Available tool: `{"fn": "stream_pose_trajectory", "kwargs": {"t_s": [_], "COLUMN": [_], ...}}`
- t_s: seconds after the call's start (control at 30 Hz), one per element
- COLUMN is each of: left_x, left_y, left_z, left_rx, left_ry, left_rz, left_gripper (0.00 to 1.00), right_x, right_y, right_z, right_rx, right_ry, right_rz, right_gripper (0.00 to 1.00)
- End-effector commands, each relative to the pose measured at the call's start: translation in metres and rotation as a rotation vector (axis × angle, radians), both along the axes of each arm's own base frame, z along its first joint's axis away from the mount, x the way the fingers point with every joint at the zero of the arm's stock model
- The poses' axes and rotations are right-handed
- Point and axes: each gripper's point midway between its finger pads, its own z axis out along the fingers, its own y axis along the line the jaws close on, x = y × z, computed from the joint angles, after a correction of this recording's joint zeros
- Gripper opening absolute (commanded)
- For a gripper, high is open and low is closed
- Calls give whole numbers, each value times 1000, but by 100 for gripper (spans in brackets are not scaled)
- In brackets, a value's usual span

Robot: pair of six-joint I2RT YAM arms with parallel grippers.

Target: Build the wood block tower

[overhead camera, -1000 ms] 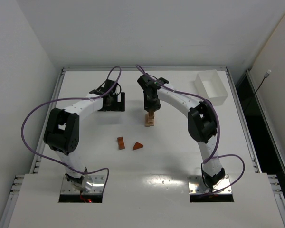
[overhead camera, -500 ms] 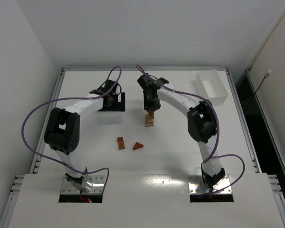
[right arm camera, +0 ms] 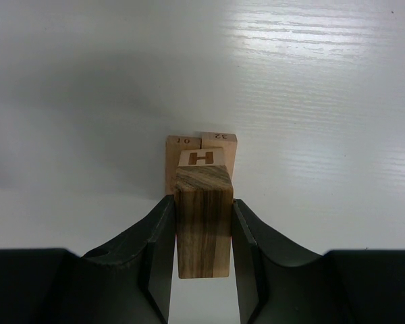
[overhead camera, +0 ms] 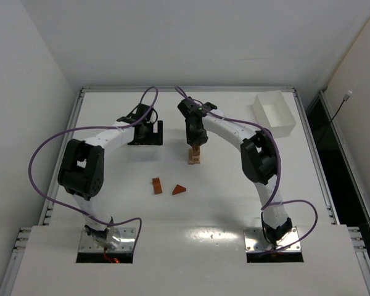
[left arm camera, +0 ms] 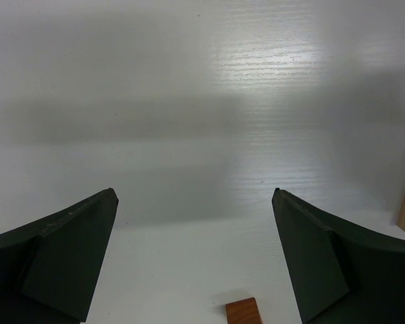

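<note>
Container: white rectangular open-topped box [overhead camera: 274,113], upper right of the top view, smooth white floor in plain view.

Tower [overhead camera: 195,158]: narrow stack of light tan wooden bricks, centre of the top view; the top pair carries printed numerals.

Right gripper [right arm camera: 202,229]: fingers clamped on a striped brown square-section wooden block [right arm camera: 202,196], directly above the tower; contact cannot be judged.

Left gripper [left arm camera: 196,202]: fingers spread wide, nothing between them.

Loose on the matte white table [overhead camera: 234,197]: reddish-brown wooden brick [overhead camera: 156,185] and reddish-brown triangular wedge [overhead camera: 179,189], lower centre.
</note>
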Motion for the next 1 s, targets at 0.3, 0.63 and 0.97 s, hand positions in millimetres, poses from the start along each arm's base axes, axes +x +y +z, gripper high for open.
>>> {"fn": "stream_pose_trajectory", "kwargs": {"t_s": [0.3,0.63,0.97], "left_x": [11,10,2], "left_y": [-9,-9,-5], "left_z": [9,5,13], "left_rx": [-35,-32,-30], "left_ry": [-30,-22,-39], "left_rz": [0,0,5], "left_gripper": [99,99,99], "right_x": [9,1,-16], "right_y": [5,5,34], "right_z": [2,5,69], "right_rx": [17,35,260], "right_ry": [-31,-24,-302], "right_rz": [2,40,326], "right_gripper": [23,63,82]}}
